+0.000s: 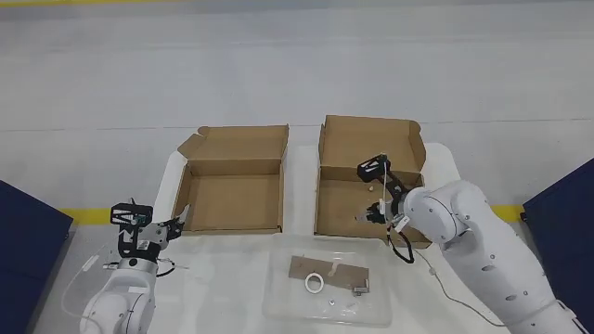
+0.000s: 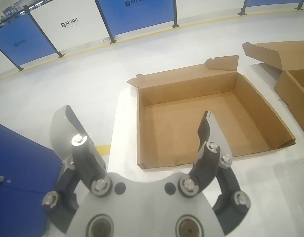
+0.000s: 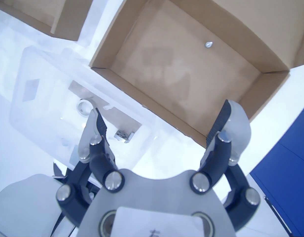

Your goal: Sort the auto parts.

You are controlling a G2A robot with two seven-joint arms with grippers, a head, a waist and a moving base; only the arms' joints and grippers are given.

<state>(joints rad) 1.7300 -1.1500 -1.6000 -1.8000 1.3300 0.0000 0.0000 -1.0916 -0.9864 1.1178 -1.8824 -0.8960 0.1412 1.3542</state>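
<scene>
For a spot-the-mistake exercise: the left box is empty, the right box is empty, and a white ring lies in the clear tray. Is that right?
The right box is not empty: the right wrist view shows a small metal part on its floor. The left box is empty, and the white ring lies in the clear tray.

I log two open cardboard boxes side by side at the table's far edge: left box and right box. A small silvery part lies near the right box's rear wall. The clear tray at the near edge holds a white ring and a metal block, lying apart.
</scene>
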